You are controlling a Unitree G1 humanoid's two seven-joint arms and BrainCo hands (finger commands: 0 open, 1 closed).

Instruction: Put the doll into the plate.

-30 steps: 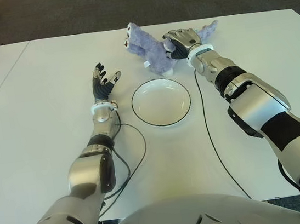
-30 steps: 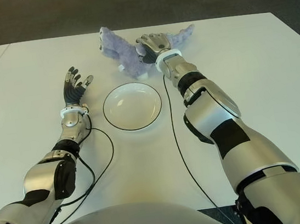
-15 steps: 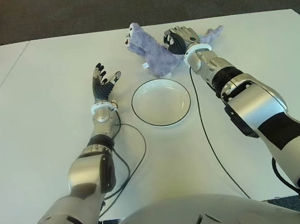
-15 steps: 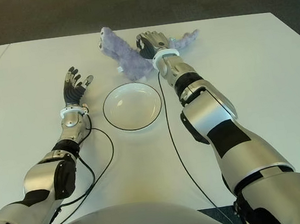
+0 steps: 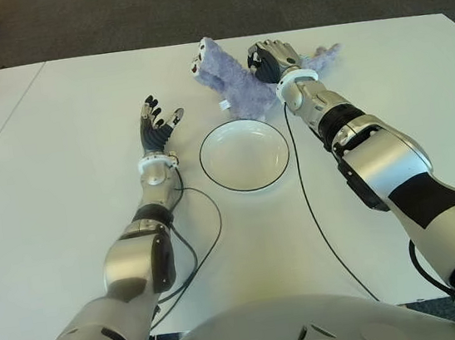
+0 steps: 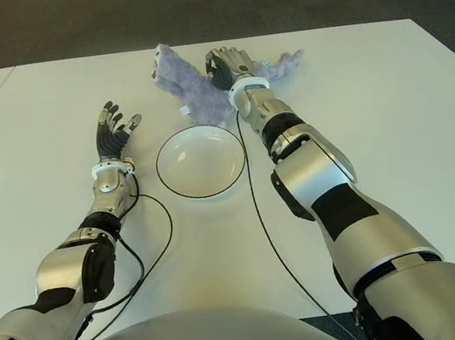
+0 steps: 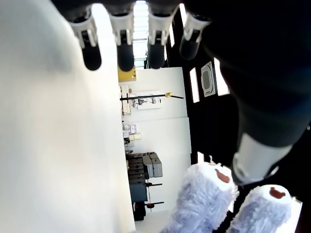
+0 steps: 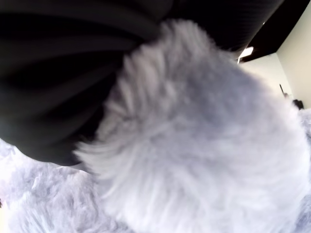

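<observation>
1. The doll [image 5: 233, 81], a purple plush toy, is in the grasp of the right hand [image 5: 273, 57]. The fingers are curled around its body, and in the right wrist view the fur [image 8: 194, 145] presses directly against the dark palm.
2. The doll is at the far side of the table [image 5: 69, 241], just behind the plate [image 5: 245, 154]. Its lower part reaches close to the far rim of the plate, but I cannot tell if it touches the rim.
3. One end of the doll, with two paws that have brown pads, points up and toward the robot's left. Another furry part [image 5: 322, 57] shows on the right side of the right hand.
4. The plate is white with a dark rim, and nothing is in it. It stands between the two forearms.
5. The left hand [image 5: 157, 125] shows to the left of the plate, apart from it. Its fingers are spread and hold nothing; the left wrist view shows the dark fingertips [image 7: 125, 53] straight and free.
6. A black cable [image 5: 312, 209] runs on the table along the right arm, and another cable [image 5: 207, 240] curves beside the left arm.
</observation>
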